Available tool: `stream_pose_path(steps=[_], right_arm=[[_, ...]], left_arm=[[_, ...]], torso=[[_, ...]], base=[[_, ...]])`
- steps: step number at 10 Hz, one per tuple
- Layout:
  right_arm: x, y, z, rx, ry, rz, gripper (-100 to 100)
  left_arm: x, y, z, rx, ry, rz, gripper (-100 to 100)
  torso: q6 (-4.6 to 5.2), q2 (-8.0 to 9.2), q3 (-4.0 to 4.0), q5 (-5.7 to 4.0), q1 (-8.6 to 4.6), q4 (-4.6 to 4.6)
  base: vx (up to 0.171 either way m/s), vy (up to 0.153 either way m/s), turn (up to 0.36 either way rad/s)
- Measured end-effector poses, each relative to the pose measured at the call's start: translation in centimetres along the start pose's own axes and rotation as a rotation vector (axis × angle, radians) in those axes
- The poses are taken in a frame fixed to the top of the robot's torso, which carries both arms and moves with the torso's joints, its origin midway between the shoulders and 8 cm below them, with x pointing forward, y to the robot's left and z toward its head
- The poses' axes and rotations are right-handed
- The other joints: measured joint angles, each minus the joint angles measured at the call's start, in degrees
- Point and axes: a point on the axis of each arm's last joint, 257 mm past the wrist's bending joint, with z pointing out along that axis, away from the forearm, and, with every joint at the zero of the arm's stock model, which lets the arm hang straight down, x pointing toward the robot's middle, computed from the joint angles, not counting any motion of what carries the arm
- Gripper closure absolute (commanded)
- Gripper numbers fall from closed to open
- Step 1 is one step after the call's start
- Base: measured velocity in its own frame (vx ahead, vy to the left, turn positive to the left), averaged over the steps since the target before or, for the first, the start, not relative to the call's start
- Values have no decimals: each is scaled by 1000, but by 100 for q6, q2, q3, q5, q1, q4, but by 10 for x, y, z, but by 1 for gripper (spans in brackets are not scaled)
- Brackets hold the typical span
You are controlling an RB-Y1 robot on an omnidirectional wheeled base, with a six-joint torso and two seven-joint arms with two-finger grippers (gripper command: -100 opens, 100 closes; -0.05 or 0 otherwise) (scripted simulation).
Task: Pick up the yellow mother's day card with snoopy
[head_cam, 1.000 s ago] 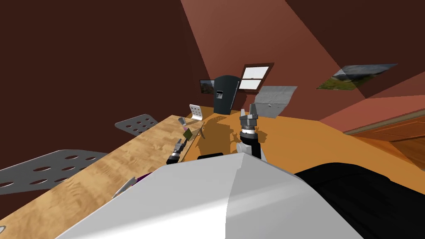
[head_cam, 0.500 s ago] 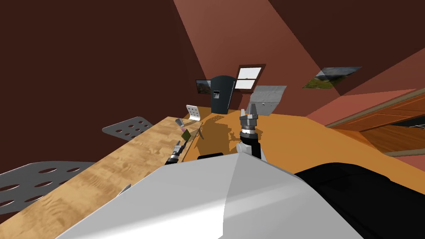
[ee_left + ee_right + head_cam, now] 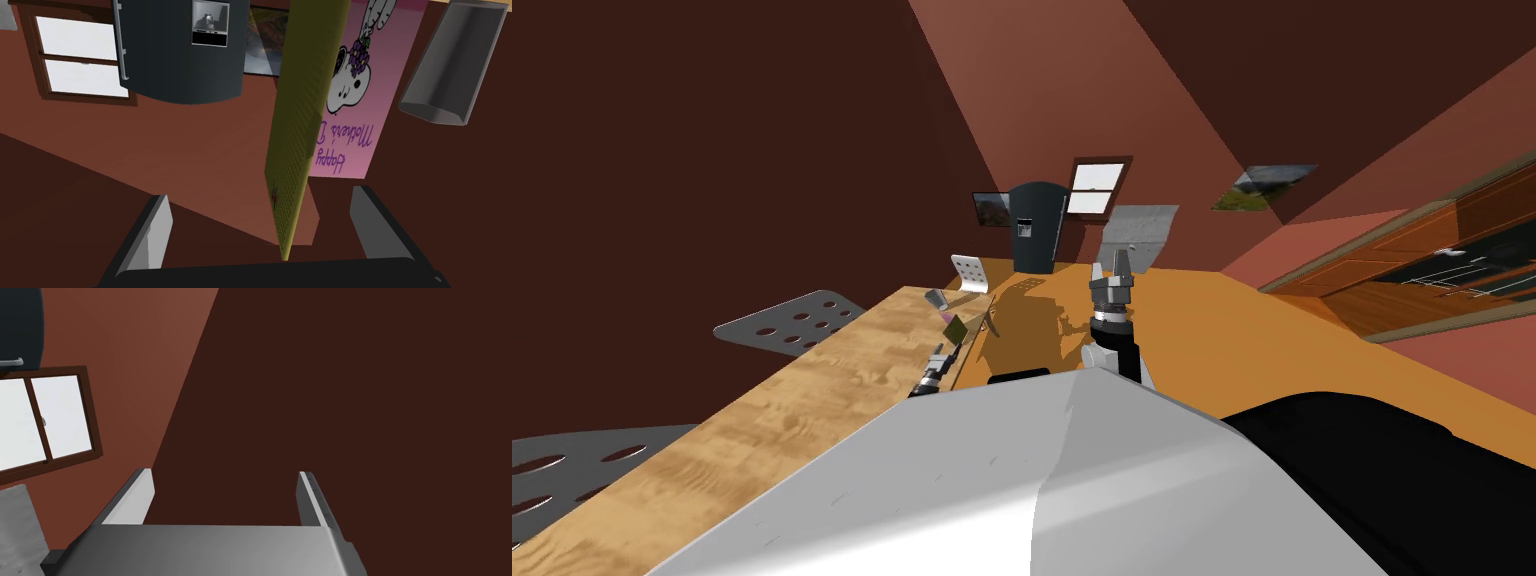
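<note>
Left gripper (image 3: 261, 194) is spread wide, yellow card (image 3: 300, 125) edge-on between its fingers, untouched. Right gripper (image 3: 223, 472) is spread too, empty.

Card (image 3: 300, 125) edge-on between open jaws — clear gap each side.

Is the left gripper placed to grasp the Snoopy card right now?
Probably yes: the left gripper is open, and the card stands edge-on between its fingers, nothing else between them.
</note>
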Motion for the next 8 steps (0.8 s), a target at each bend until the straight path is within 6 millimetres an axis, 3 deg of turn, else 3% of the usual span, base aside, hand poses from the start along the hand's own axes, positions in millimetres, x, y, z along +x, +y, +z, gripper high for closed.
stream_pose_path(steps=[7,8], right_arm=[[0,0,0,0,0,0,0],[0,0,0,0,0,0,0]], left_arm=[[17,28,-19,-30,66,124,-100],[17,29,-20,-30,66,127,0]], torso=[[1,-3,-1,-1,-5,0],[-1,-3,-2,-2,-9,0]], base=[[-3,20,-86],[0,0,0]])
